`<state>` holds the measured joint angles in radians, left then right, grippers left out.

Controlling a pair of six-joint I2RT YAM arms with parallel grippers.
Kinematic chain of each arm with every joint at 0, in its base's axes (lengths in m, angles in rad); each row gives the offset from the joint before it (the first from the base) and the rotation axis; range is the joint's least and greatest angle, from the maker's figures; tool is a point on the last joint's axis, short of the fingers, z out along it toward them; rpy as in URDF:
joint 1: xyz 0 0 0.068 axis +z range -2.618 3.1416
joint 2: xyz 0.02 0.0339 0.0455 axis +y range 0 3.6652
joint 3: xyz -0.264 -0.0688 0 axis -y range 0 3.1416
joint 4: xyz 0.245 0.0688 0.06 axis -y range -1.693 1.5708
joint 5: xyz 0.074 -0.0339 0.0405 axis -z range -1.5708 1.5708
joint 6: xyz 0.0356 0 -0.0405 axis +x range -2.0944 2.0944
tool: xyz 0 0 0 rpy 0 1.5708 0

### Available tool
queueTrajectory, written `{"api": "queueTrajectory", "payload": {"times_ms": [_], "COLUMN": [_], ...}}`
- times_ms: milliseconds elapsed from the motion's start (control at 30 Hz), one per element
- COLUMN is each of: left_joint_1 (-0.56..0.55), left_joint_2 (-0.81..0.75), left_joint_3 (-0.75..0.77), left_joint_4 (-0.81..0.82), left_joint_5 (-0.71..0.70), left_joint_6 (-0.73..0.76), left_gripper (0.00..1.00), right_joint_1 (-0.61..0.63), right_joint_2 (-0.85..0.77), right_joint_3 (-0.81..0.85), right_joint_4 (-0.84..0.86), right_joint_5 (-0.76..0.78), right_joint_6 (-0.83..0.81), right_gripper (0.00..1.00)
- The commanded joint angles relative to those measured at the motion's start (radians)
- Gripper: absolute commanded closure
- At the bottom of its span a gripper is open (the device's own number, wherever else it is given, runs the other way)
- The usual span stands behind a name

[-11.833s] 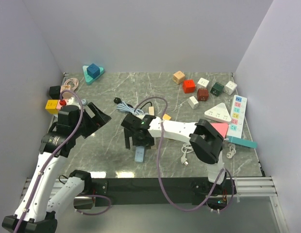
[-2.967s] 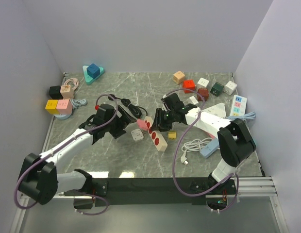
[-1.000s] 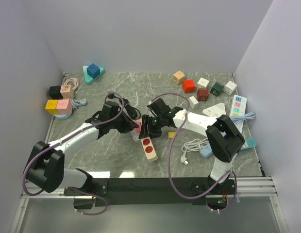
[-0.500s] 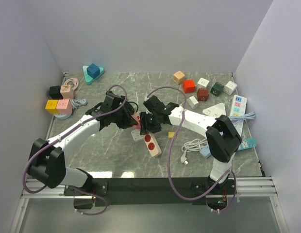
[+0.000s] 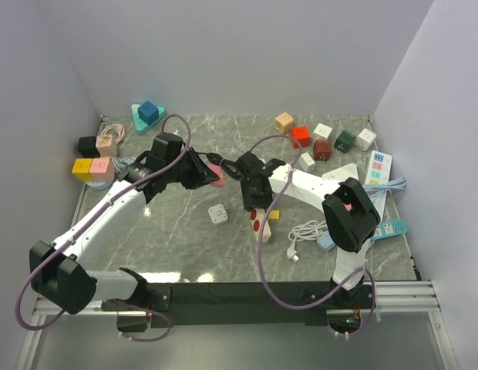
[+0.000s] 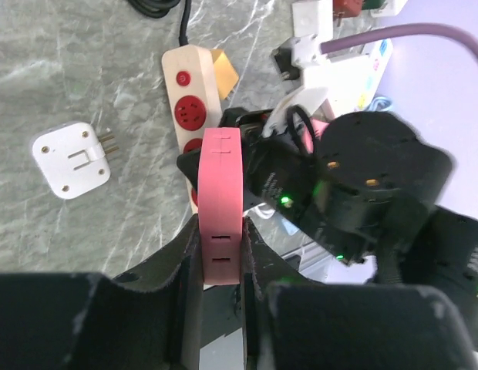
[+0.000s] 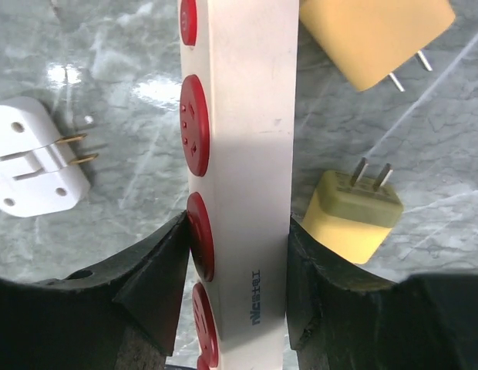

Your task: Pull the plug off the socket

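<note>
The flat pink plug (image 6: 220, 185), clamped in the left gripper (image 6: 220, 258), has come free toward 10 o'clock from the cream red-socket power strip (image 7: 243, 116), which the right gripper (image 7: 237, 281) grips tightly; the task seems done.

white adapter (image 5: 217, 213) | yellow charger (image 7: 355, 217) | red cube (image 5: 301, 136) | coiled white cable (image 5: 304, 230)

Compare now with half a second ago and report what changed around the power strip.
The left gripper, shut on the pink plug, has pulled it off the power strip and away toward the far left; before, it sat in the strip. The right gripper, clamped across the strip, has shifted it slightly rightward. The white adapter lying on the table stayed put.
</note>
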<state>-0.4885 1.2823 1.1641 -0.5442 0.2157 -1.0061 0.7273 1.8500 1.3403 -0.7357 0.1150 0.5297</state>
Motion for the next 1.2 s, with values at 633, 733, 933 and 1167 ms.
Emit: {"api": "queueTrajectory", "payload": {"times_ms": [633, 733, 933, 1167], "left_joint_1": [0.01, 0.01, 0.01, 0.008], "left_joint_2": [0.101, 0.118, 0.152, 0.195], "left_joint_3": [-0.342, -0.346, -0.356, -0.345], "left_joint_4": [0.389, 0.406, 0.435, 0.474], "left_joint_5": [0.021, 0.022, 0.045, 0.106], "left_joint_6": [0.153, 0.164, 0.172, 0.192], "left_gripper": [0.97, 0.89, 0.71, 0.58], "right_joint_1": [-0.238, -0.313, -0.35, -0.382], "right_joint_2": [-0.562, -0.728, -0.859, -0.983], "right_joint_3": [-0.047, -0.096, 0.031, -0.001], "right_joint_4": [0.287, 0.348, 0.013, -0.315], "right_joint_5": [-0.294, -0.328, -0.042, 0.46], "right_joint_6": [0.078, 0.075, 0.05, 0.309], "right_gripper": [1.0, 1.0, 1.0, 1.0]}}
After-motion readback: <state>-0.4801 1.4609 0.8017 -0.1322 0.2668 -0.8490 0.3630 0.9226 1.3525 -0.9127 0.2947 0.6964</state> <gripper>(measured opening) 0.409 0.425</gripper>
